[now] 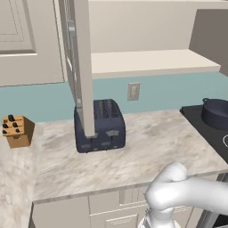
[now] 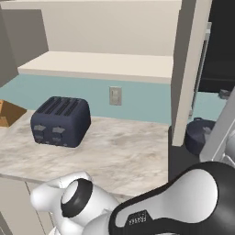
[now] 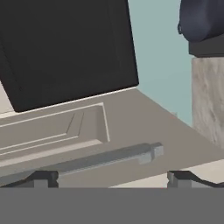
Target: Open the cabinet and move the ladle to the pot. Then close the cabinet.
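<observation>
I am holding my claw (image 3: 111, 178) with its two dark tips spread wide apart and gripping nothing, a silver bar handle (image 3: 94, 161) of the cabinet (image 3: 131, 127) lying just beyond them, not yet between them. One cabinet door (image 1: 82, 62) is swung out edge-on over the marbled counter (image 1: 147, 147), right above the boxy dark blue toaster (image 1: 99, 126). My worry is closing askew: the handle is a smooth, slim metal bar, so my tips could be slipping along it or pinching only its end, and a pull on the wrong arc could be dragging the flat beige recessed-panel door into that toaster. The pot (image 1: 216, 111), round, dark blue-grey and matte, is sitting on the black cooktop (image 1: 202, 127) to the right. I am not seeing the ladle, so I cannot tell where it is lying.
</observation>
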Controlling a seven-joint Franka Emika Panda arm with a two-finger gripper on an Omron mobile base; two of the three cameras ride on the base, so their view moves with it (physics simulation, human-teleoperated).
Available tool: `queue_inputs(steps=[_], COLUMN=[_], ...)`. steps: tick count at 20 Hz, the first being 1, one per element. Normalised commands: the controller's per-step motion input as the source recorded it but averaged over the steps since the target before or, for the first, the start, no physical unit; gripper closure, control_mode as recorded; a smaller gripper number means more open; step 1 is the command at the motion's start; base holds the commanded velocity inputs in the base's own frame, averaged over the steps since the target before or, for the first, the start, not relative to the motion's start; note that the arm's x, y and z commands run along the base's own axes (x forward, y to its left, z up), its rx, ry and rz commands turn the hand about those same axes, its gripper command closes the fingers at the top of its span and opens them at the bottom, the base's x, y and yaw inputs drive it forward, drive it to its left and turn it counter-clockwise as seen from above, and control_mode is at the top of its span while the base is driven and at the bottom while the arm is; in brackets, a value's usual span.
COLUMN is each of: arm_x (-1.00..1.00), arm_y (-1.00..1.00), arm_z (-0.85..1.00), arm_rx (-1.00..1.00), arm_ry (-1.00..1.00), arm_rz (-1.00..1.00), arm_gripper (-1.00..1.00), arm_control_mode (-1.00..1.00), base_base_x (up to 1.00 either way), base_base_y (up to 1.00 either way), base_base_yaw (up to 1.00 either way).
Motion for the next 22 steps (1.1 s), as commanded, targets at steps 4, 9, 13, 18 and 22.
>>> queue_inputs(steps=[4, 9, 13, 18, 22], arm_x=[0.3, 0.25, 0.0, 0.06, 0.38], arm_y=[0.0, 0.16, 0.43, 0.25, 0.0], arm_z=[-0.18, -0.14, -0.13, 0.0, -0.09], arm_rx=[0.0, 0.0, -0.01, 0.0, 0.03], arm_ry=[0.0, -0.01, -0.11, -0.12, -0.04], arm_rz=[0.04, 0.05, 0.06, 0.06, 0.06], arm_gripper=[-1.0, -1.0, -1.0, -1.0, -1.0], arm_control_mode=[-1.0, -1.0, -1.0, -1.0, -1.0], base_base_x=[0.0, 0.0, 0.0, 0.0, 0.0], base_base_y=[0.0, 0.0, 0.0, 0.0, 0.0], base_base_yaw=[0.0, 0.0, 0.0, 0.0, 0.0])
